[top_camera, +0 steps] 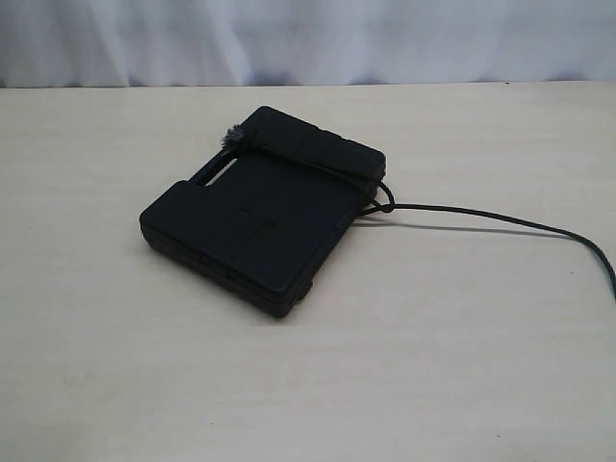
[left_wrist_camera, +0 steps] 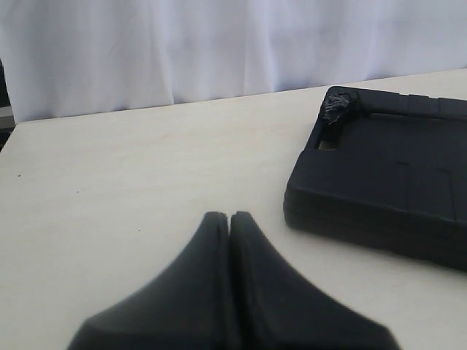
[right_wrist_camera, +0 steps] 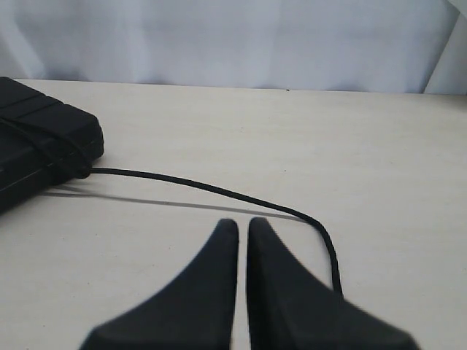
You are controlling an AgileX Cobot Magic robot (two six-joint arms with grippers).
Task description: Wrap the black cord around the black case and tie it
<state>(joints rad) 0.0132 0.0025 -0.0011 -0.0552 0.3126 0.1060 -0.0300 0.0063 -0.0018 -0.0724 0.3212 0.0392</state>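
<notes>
The black case (top_camera: 250,226) lies flat on the pale table, its handle slot at the far left side. The black cord (top_camera: 481,214) runs over the case's far edge, with a frayed tuft (top_camera: 231,140) by the handle slot and a small loop at the right corner (top_camera: 383,200). From there it trails right across the table. In the left wrist view the left gripper (left_wrist_camera: 230,215) is shut and empty, short of the case (left_wrist_camera: 387,182). The right gripper (right_wrist_camera: 243,221) is shut on nothing; the cord (right_wrist_camera: 219,189) curves past its tips and goes behind one finger. Neither gripper shows in the exterior view.
A white curtain (top_camera: 308,38) hangs behind the table's far edge (top_camera: 96,87). Bare tabletop (top_camera: 289,385) lies around the case on all sides. The cord's tail leaves the exterior view at the right edge (top_camera: 606,265).
</notes>
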